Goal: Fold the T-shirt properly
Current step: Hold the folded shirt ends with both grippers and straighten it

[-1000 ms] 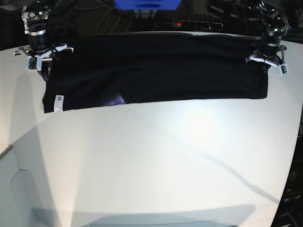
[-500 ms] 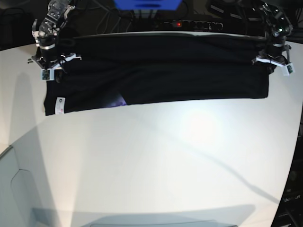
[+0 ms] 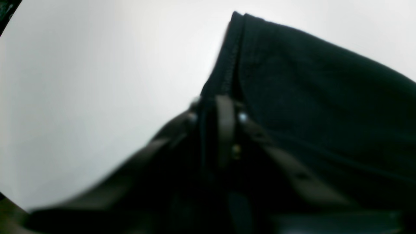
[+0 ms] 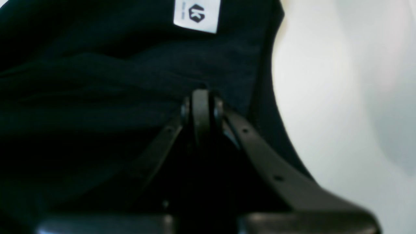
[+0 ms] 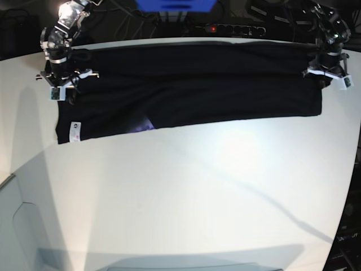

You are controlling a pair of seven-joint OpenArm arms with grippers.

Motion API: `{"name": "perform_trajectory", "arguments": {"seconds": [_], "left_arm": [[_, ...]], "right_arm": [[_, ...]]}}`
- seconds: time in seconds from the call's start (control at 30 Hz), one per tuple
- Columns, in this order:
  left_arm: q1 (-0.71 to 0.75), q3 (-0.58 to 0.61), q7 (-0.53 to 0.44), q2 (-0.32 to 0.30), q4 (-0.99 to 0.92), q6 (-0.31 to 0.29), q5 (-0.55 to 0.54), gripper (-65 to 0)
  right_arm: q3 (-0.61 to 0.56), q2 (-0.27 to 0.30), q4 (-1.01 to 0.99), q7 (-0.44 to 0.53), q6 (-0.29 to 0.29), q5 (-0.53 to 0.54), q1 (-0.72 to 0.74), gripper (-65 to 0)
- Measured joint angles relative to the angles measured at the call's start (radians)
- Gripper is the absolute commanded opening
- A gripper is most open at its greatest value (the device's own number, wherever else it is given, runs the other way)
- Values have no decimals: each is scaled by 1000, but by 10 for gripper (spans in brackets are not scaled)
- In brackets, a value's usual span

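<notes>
The black T-shirt [image 5: 192, 90] lies folded into a long band across the far side of the white table [image 5: 186, 192]. A white label [image 5: 73, 132] shows at its near left corner, also in the right wrist view [image 4: 196, 14]. A bit of purple print [image 5: 144, 124] peeks out at the near fold. My right gripper [image 5: 62, 90] is shut on the shirt's left end [image 4: 201, 97]. My left gripper [image 5: 324, 76] is opening at the shirt's right end, by its hemmed edge [image 3: 221, 107].
A black power strip [image 5: 225, 28] with a red light and a blue object [image 5: 175, 4] stand behind the table's far edge. Cables lie beside them. A pale grey bin edge [image 5: 14, 226] shows at the near left.
My right gripper has moved down with the shirt's left end. The left gripper shifted slightly. The near edge of the shirt has slid a little toward the front.
</notes>
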Motion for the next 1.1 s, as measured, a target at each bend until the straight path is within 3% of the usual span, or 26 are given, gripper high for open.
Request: {"name": "perform_trajectory", "arguments": {"seconds": [0.1, 0.27, 0.67, 0.73, 1.0, 1.1], "left_arm": [[16, -2, -2, 1, 4, -1, -3, -317], [29, -6, -1, 0, -7, -1, 0, -217], [2, -5, -67, -3, -108, -7, -19, -217], [2, -5, -67, -3, -108, -7, -18, -259], [-21, -3, -50, 1, -114, -20, -36, -627], [-23, -3, -50, 0, -114, -20, -35, -643]], "right_arm": [[-1, 0, -1, 1, 0, 0, 0, -650], [-1, 0, -1, 1, 0, 0, 0, -650], [-1, 0, -1, 1, 0, 0, 0, -650], [-1, 0, -1, 1, 0, 1, 0, -650], [-1, 0, -1, 1, 0, 1, 0, -650], [-1, 0, -1, 1, 0, 2, 0, -650]]}}
